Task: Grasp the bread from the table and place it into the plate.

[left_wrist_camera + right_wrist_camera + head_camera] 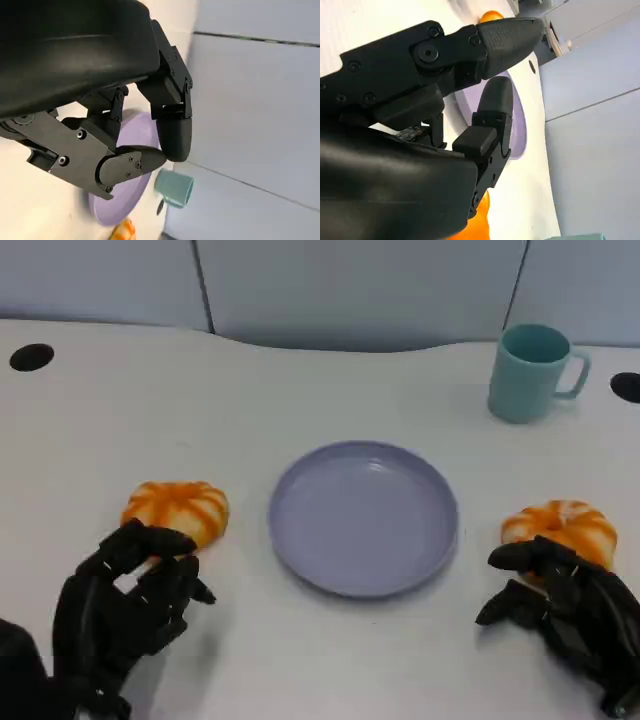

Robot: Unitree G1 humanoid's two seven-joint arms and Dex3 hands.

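Two orange-and-white bread rolls lie on the white table [300, 370], one either side of the lavender plate [363, 517], which holds nothing. The left roll [178, 509] sits just beyond the left hand [125, 605], whose fingers are nearly closed and curled above the tabletop, grasping nothing. The right roll [560, 527] is partly hidden behind the right hand [565, 605]; its fingertips [520, 556] lie at the roll's near edge, but whether they touch it is hard to tell. A teal mug [533, 372] stands well beyond the plate, handle to the right. No writing or label is readable anywhere. Both forearms are cut off by the frame's lower edge.
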